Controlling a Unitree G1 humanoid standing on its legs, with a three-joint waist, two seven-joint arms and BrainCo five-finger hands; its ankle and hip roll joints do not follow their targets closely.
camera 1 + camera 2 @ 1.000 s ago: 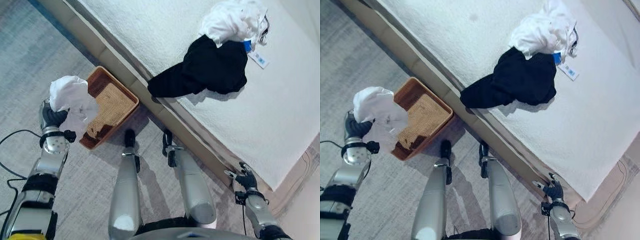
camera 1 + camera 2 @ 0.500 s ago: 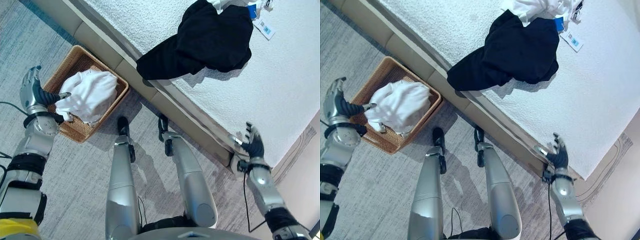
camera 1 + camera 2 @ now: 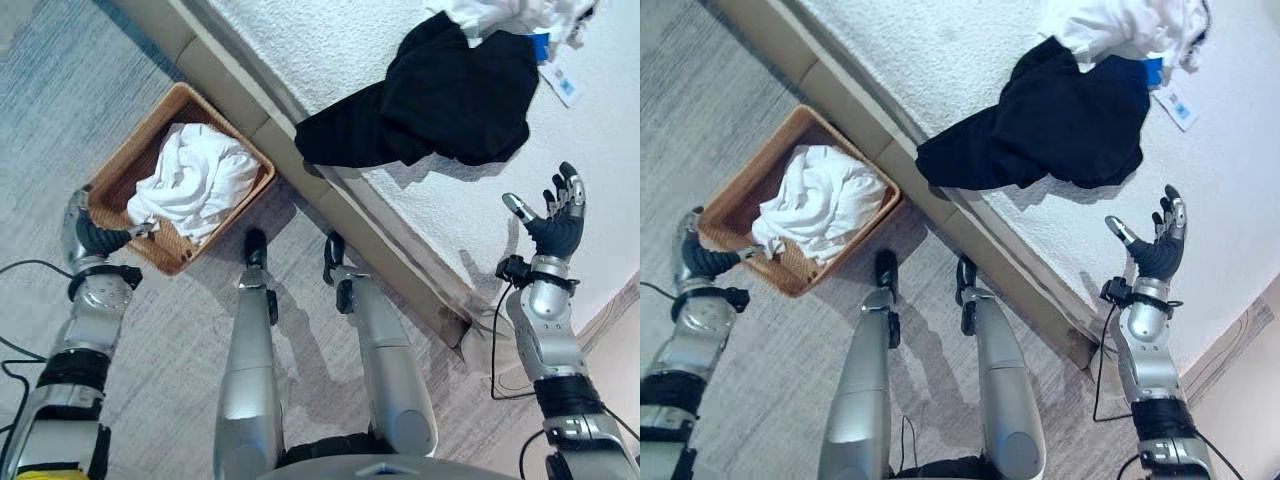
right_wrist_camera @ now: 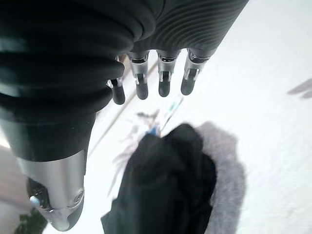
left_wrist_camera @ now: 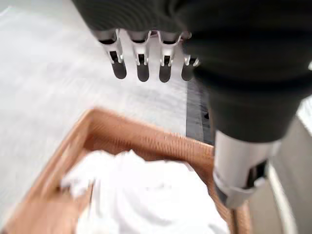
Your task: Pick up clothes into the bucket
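Observation:
A crumpled white garment (image 3: 195,182) lies in the brown wicker basket (image 3: 130,162) on the floor beside the bed; the left wrist view shows the same white garment (image 5: 146,195) in the basket (image 5: 141,136). My left hand (image 3: 90,232) is open at the basket's near corner, holding nothing. A black garment (image 3: 440,100) lies on the white bed (image 3: 330,50), one end hanging over the edge. More white clothes (image 3: 1125,28) are heaped behind it. My right hand (image 3: 553,217) is raised and open over the bed's right part, apart from the black garment (image 4: 165,185).
The bed's beige side (image 3: 300,170) runs diagonally between the basket and the mattress. A white tag with a blue label (image 3: 558,80) lies by the clothes. Grey carpet (image 3: 60,90) surrounds the basket.
The white garment was held above the basket, then left my left hand and now rests in the basket. The right hand has risen from the bed's lower edge to over the mattress.

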